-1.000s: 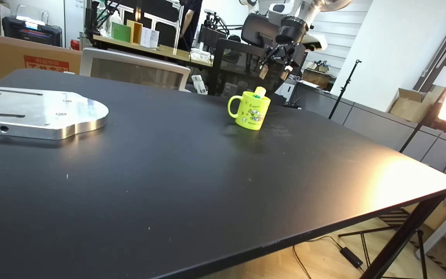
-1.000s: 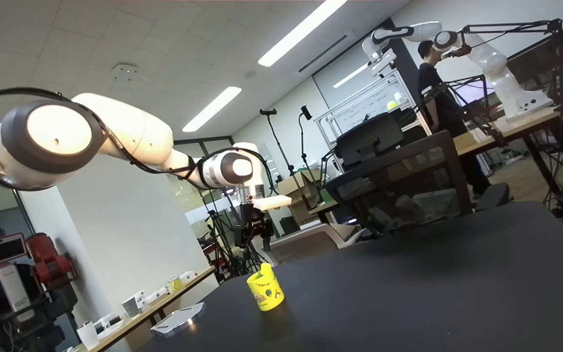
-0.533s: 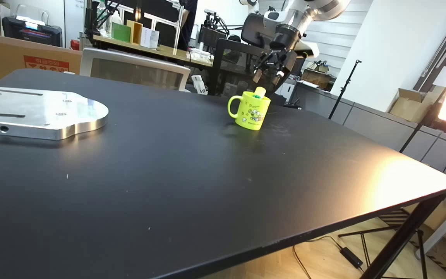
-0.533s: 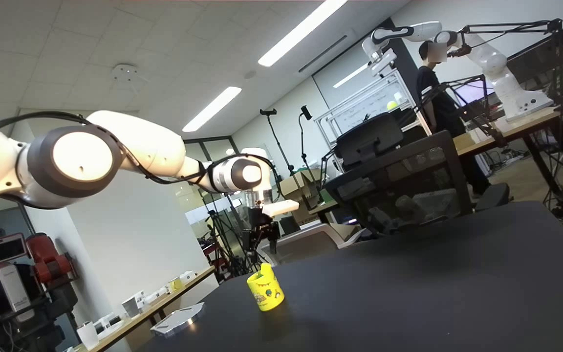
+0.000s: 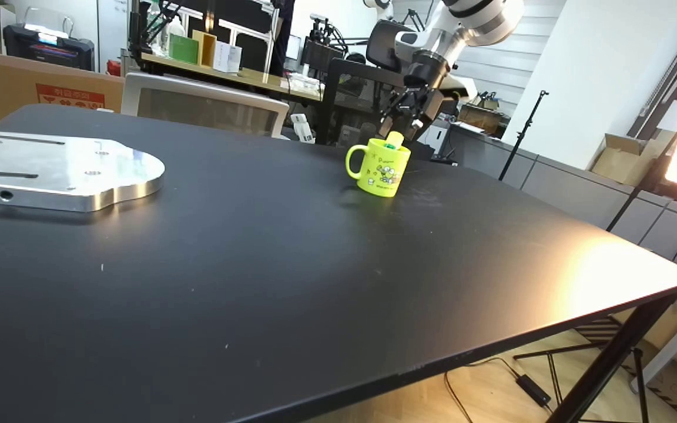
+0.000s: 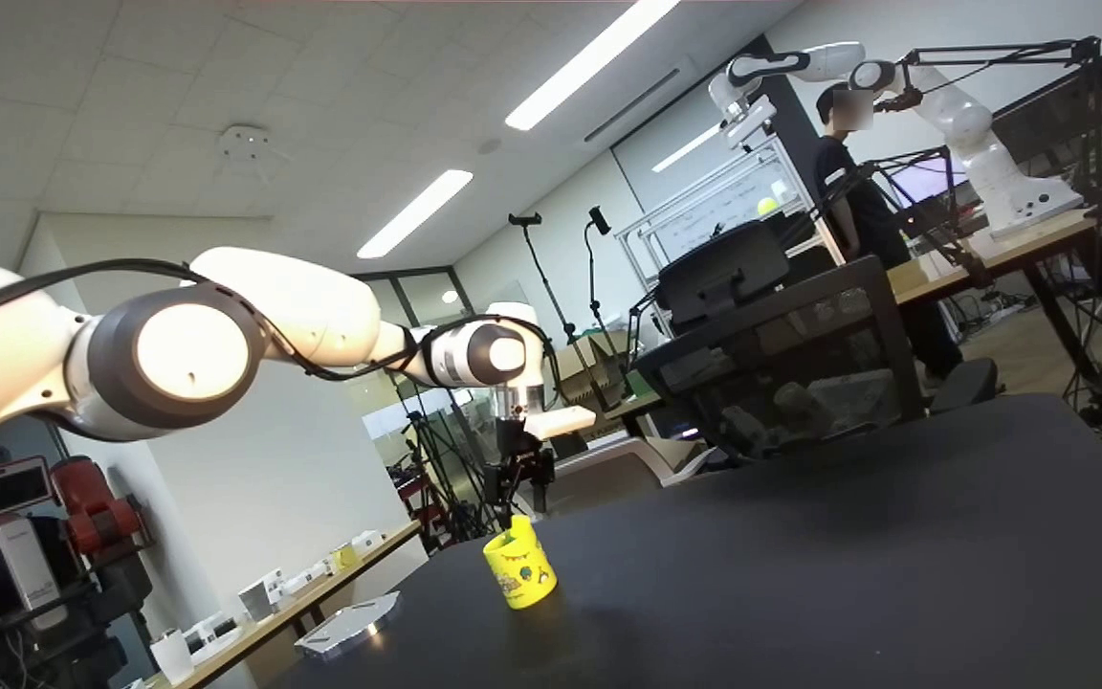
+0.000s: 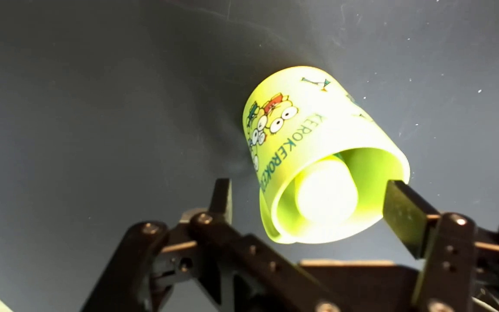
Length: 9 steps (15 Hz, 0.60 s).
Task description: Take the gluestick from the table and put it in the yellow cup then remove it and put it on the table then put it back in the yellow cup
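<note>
The yellow cup [image 5: 381, 170] stands upright on the dark table [image 5: 227, 247], its handle to the left in that exterior view. It also shows in an exterior view [image 6: 519, 577] and in the wrist view [image 7: 314, 117]. The gluestick [image 7: 326, 190] stands in the cup, its pale yellow top sticking out a little above the rim in both exterior views; its lower part is hidden. My gripper [image 7: 309, 190] is open and empty, above the cup. In the wrist view its fingers are wide apart, with the cup's mouth and gluestick between them. The right finger [image 7: 407, 216] overlaps the cup's rim.
A thick silver metal plate [image 5: 56, 170] lies on the table, and it also shows in an exterior view [image 6: 350, 622]. A light-framed chair [image 5: 203, 108] and a black mesh chair [image 6: 790, 373] stand at the table's edge.
My gripper has come down and closer to the cup in both exterior views, and stays open. The cup and the gluestick have not moved.
</note>
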Each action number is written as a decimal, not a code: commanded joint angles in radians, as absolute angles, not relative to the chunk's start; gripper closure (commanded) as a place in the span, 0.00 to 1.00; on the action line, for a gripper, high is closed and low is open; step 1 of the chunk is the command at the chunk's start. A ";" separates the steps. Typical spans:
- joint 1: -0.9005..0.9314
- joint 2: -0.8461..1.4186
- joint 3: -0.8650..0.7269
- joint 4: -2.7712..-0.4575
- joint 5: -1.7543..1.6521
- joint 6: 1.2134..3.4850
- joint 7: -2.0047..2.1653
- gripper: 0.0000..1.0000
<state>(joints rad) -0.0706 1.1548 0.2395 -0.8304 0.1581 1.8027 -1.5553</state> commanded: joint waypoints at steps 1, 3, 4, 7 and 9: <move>-0.058 1.220 0.237 -0.711 0.172 1.754 -1.560 0.40; -0.060 1.226 0.248 -0.702 0.163 1.750 -1.555 0.55; -0.060 1.229 0.248 -0.697 0.163 1.747 -1.553 0.62; -0.062 1.231 0.251 -0.689 0.165 1.716 -1.552 0.81; -0.057 1.217 0.250 -0.694 0.159 1.711 -1.556 0.89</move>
<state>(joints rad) -0.0645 1.1971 0.2450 -0.7538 0.1593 1.7464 -1.5558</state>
